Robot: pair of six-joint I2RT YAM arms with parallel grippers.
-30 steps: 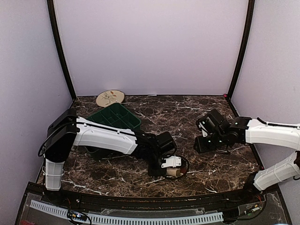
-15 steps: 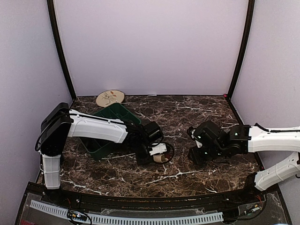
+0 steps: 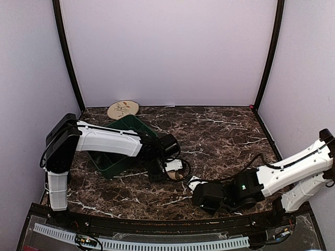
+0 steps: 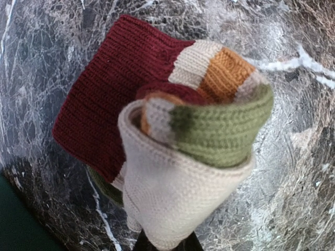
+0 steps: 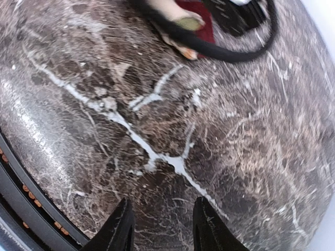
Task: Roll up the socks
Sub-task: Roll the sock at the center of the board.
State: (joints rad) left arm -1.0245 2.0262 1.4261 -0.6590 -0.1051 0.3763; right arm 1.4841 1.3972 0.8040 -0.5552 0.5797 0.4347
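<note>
The striped sock (image 4: pixel 172 130) is rolled into a bundle of dark red, cream, orange and green knit, lying on the marble table. My left gripper (image 4: pixel 162 244) is shut on its cream edge, and only the dark fingertips show beneath the fabric. In the top view the bundle (image 3: pixel 177 176) sits just right of the left gripper (image 3: pixel 171 168). My right gripper (image 5: pixel 162 212) is open and empty, low over bare marble near the table's front (image 3: pixel 201 194). The sock shows at the top of the right wrist view (image 5: pixel 191 21). The pink spotted sock is out of view.
A green bin (image 3: pixel 133 123) stands at the left behind the left arm. A round patterned plate (image 3: pixel 123 109) lies at the back left. A black cable (image 5: pixel 220 49) loops by the sock. The table's front rail (image 5: pixel 21 183) is close to the right gripper.
My left gripper has carried the striped bundle left and back, toward the bin. My right arm has swung from mid right down to the front centre, close to the sock.
</note>
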